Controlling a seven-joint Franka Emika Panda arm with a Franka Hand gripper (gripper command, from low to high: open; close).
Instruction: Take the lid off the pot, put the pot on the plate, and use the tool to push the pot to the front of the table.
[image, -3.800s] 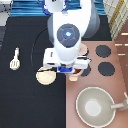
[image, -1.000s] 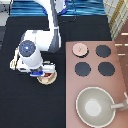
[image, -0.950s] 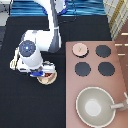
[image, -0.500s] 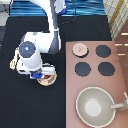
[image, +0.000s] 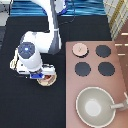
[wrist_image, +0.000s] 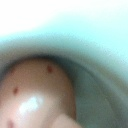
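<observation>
In the exterior view, the claw (image: 42, 76) of the white robot arm is seen low over the large flat black table (image: 15, 110), at the exterior view's left. It is placed at the small pale pink pot with the reddish-brown interior (image: 48, 79), and the pot appears to be set on the flat round cream-coloured plate (image: 50, 84), though both are half hidden by the hand. Whether the claw is open or closed cannot be told.

A few seconds ago the hand was nearer to the pinkish-brown stove panel (image: 120, 65). It has since been carried to the left, and in the last second almost nothing was moved. The small round pale pink lid (image: 79, 49) is lying on the stove panel, well apart from the pot, so the lid is judged as already taken off.

The small cream-white spatula tool (image: 13, 59) is only partly seen, behind the arm, and it is not touched. The large grey-beige sink (image: 95, 106) is left at the bottom right.

In the wrist view, the reddish-brown inside of the pot (wrist_image: 35, 95) is seen from very close, with a pale wall around it.
</observation>
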